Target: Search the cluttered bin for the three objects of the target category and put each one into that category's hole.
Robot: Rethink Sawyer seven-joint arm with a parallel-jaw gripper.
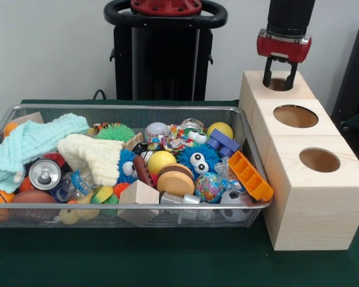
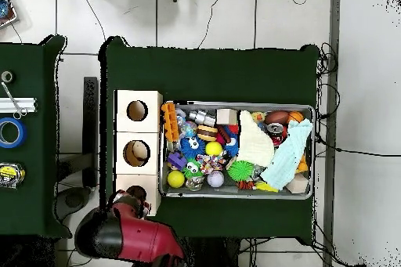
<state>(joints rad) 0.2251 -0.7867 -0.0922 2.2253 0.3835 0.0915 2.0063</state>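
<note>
Front view: pincer (image 1: 280,82) tips inside hole (image 1: 279,84).

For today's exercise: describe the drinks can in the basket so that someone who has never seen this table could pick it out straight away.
Start at the wire mesh bin beside the pale wooden cubes. In the front view go to its left end, where a pale blue knitted cloth lies. The can sits just below that cloth, its silver top with a pull-tab facing the camera: the only shiny metal disc among soft toys and balls.

Silver wire-mesh bin (image 1: 227,111); pale, matt pine-wood cube (image 1: 314,209); knitted cream cloth (image 1: 91,153); shiny metal can (image 1: 45,174); glossy orange plastic block (image 1: 250,174); matt green bench (image 1: 137,257).
</note>
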